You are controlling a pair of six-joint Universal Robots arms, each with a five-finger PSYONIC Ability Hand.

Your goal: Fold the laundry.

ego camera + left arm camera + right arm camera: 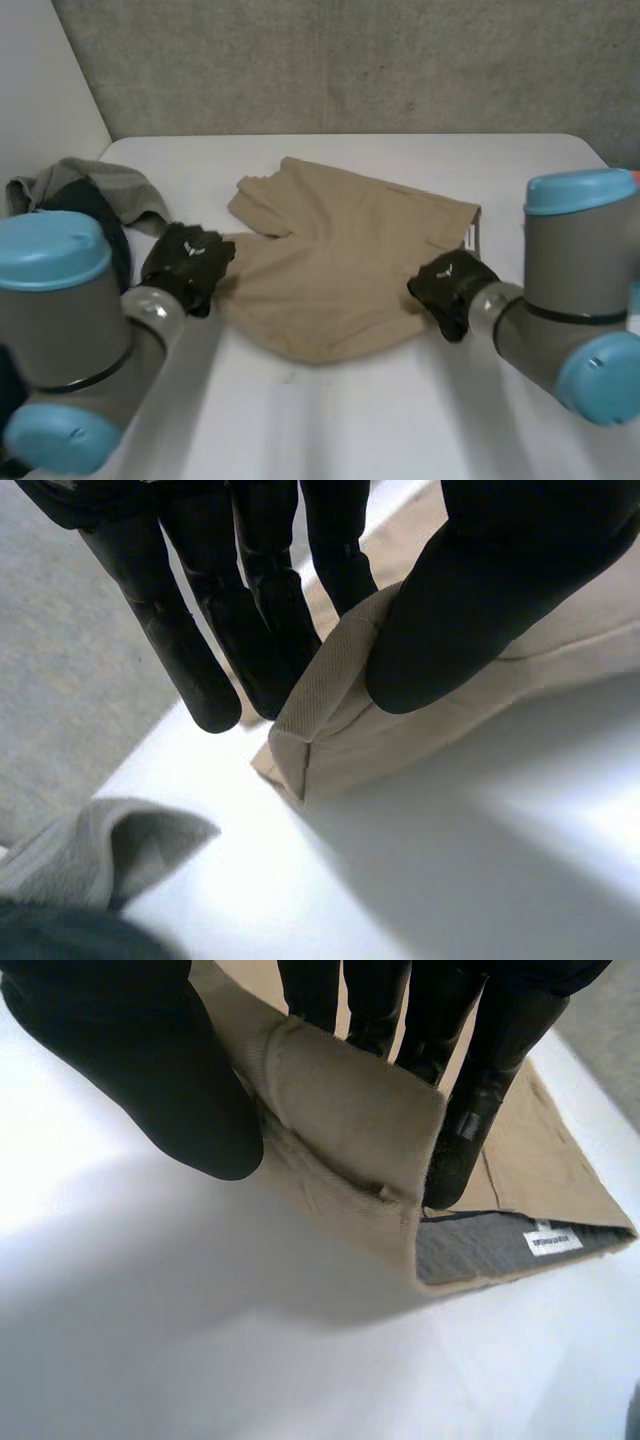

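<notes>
Head view, tan garment (340, 260): laid mid-table, spread flat w/ a few creases. Judged a light, soft woven cloth that will sag and drape once lifted; not slippery.
Head view, left hand (187, 265): set at the garment's left edge.
Head view, right hand (450, 285): set at the garment's right edge, nr the front.
Head view, table (400, 420): bare room is seen in front and to the right, judged ample for a fold.
Head view, clothes pile (95, 195): grey and dark items are heaped at the left rear, just beside the left hand. Risk of snagging on a wide sweep.
L wrist view, left hand (480, 610): clamped on a hemmed corner of the garment (450, 740), thumb on top and fingers (200, 670) behind. The corner is raised off the table.
L wrist view, grey cloth (110, 850): near that corner, not touching.
R wrist view, right hand (150, 1070): a doubled edge of the garment (350, 1110) is pinched btwn thumb and fingers (490, 1070).
R wrist view, white label (552, 1242): seen on the grey lining (470, 1250) at the open end.
Hold pts: hems and seams are thicker, so they are judged the best purchase. Both edges should be raised together so the middle is not dragged.
</notes>
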